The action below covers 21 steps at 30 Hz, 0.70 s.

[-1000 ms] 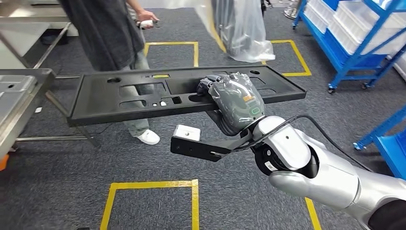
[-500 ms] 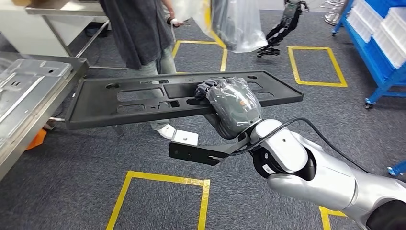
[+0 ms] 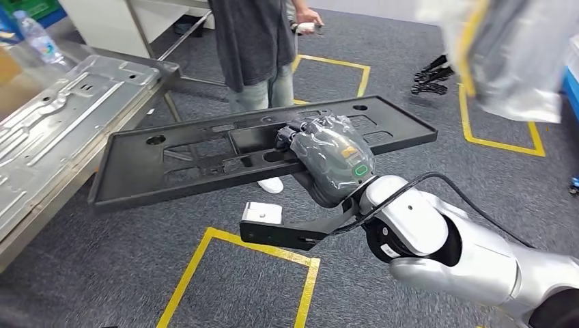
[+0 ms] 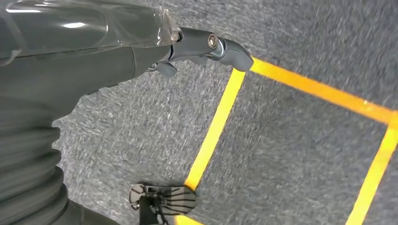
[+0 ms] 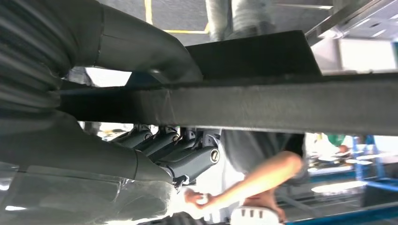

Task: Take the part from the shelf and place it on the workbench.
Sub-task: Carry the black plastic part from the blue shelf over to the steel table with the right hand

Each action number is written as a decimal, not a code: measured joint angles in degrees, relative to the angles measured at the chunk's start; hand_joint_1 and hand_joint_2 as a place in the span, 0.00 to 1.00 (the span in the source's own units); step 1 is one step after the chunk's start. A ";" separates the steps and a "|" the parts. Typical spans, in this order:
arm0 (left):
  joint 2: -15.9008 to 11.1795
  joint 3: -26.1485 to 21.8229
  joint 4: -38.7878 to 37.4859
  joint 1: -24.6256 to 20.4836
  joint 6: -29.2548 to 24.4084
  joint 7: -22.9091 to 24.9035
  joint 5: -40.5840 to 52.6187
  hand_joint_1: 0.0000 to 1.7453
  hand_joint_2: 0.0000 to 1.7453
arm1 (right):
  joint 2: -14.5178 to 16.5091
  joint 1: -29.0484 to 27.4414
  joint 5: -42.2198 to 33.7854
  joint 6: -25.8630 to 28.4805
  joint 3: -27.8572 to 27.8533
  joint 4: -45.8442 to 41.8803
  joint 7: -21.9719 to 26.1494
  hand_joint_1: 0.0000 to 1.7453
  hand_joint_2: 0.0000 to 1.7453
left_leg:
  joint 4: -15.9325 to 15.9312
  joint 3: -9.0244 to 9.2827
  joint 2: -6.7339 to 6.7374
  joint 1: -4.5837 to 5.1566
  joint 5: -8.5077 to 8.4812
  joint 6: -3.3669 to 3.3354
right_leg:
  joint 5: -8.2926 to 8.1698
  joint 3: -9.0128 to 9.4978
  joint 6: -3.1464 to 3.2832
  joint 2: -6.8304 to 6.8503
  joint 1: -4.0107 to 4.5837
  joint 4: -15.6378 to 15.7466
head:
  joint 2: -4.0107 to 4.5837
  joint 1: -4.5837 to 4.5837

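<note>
The part (image 3: 171,160) is a long, flat black plastic panel with several cut-outs. It hangs level above the floor, and my right hand (image 3: 331,160) grips its near long edge just right of the middle. In the right wrist view the panel's edge (image 5: 263,105) runs across between the thumb and the fingers (image 5: 187,154). The metal workbench (image 3: 27,205) stands at the left, and the panel's left end is close to its edge. My left hand (image 4: 94,51) hangs over the grey carpet, holding nothing, with its fingers (image 4: 225,47) stretched out.
A pressed sheet-metal panel (image 3: 61,116) lies on the workbench, with a bottle (image 3: 37,41) behind it. A person (image 3: 256,48) stands just beyond the part. A plastic-wrapped object (image 3: 512,55) hangs at the upper right. Yellow tape squares (image 3: 307,273) mark the carpet.
The whole view has swung, so the workbench now takes up more of the left side and the blue shelving is mostly gone. The part stays held in my right hand.
</note>
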<state>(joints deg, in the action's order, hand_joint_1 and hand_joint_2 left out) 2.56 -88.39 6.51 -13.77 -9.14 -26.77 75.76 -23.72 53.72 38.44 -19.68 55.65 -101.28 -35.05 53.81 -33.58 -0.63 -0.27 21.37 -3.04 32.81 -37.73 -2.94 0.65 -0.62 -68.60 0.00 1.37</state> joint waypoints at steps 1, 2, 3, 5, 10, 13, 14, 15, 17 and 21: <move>-0.02 0.00 0.00 0.08 0.00 0.00 -0.03 0.00 1.00 | -0.40 0.03 -0.22 -0.31 0.01 -0.37 -0.04 1.00 1.00 | 0.02 0.01 -0.82 -0.06 0.00 -0.02 | 1.04 -1.74 -0.12 -0.22 -0.06 -3.36 | 0.00 0.04; -0.03 0.00 0.00 0.22 0.00 0.00 -0.04 0.00 1.00 | -0.73 0.04 -0.38 -0.50 0.01 -0.70 -0.07 1.00 1.00 | 0.06 0.02 -1.62 -0.13 0.01 0.00 | 0.86 -2.46 -0.21 -0.24 -0.13 -4.49 | 0.00 0.05; -0.04 0.00 0.00 0.37 0.00 0.00 -0.04 0.00 1.00 | -1.03 0.11 -0.50 -0.61 0.01 -1.04 -0.10 1.00 1.00 | 0.16 0.03 -2.46 -0.25 0.02 0.05 | -0.53 -1.94 -0.30 -0.30 -0.25 -3.04 | 0.00 0.05; -0.11 0.00 0.01 0.51 -0.01 0.00 -0.04 0.00 1.00 | -1.56 0.41 -0.62 -0.64 -0.01 -1.69 -0.13 1.00 1.00 | 0.55 -0.06 -4.05 -0.52 0.19 0.43 | -4.67 1.53 -0.62 -1.81 -0.83 4.66 | 0.00 0.08; -0.65 -0.01 0.02 0.71 -0.16 -0.21 0.10 0.00 1.00 | -1.91 0.66 -0.72 0.16 0.10 -2.50 -0.09 1.00 1.00 | 1.25 -1.52 -7.22 -0.95 0.09 2.35 | -7.07 4.82 0.15 -4.29 -1.17 12.14 | 0.00 0.04; -0.99 0.00 0.01 0.81 -0.26 -0.54 0.21 0.00 1.00 | -1.47 0.84 -0.51 1.34 0.14 -2.54 0.16 1.00 1.00 | 5.66 -3.78 -3.92 -0.91 2.52 2.95 | -7.28 5.02 1.31 -2.10 -1.02 12.39 | 0.00 -0.29; -1.08 0.00 0.00 0.59 -0.30 -0.65 0.28 0.00 1.00 | -1.30 0.88 -0.42 1.74 0.18 -2.53 0.27 1.00 1.00 | 9.46 -5.58 -2.04 -0.80 4.33 3.09 | -7.23 5.06 1.52 -1.41 -0.83 12.39 | 0.00 -0.43; -1.19 0.01 0.00 0.34 -0.34 -0.71 0.45 0.00 1.00 | -1.16 0.90 -0.32 2.08 0.28 -2.53 0.38 1.00 1.00 | 13.79 -7.65 -0.95 -0.79 6.10 3.18 | -7.15 5.07 1.68 -0.63 -0.64 12.39 | 0.00 -0.51; -1.28 0.02 0.00 0.15 -0.37 -0.69 0.86 0.00 1.00 | -0.86 0.89 -0.18 2.47 0.55 -2.52 0.60 1.00 1.00 | 19.09 -10.15 -0.21 -0.80 7.62 3.21 | -7.01 5.11 1.88 0.85 -0.38 12.38 | 0.00 -0.54; -1.46 0.02 0.00 0.04 -0.40 -0.58 1.08 0.00 1.00 | -0.30 0.99 -0.32 3.32 0.72 -2.52 0.95 1.00 1.00 | 6.60 -3.37 2.54 -0.23 2.17 2.62 | -6.63 5.49 1.78 3.27 -0.06 12.36 | 0.01 -0.56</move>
<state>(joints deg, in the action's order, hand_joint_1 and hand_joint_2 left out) 1.10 -88.37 6.51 -13.73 -9.54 -27.36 76.84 -24.02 54.71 38.12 -16.36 56.37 -103.80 -34.10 60.41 -36.95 1.91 -0.50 23.53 -0.42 26.18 -32.24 -1.16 3.92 -0.68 -56.23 0.01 0.80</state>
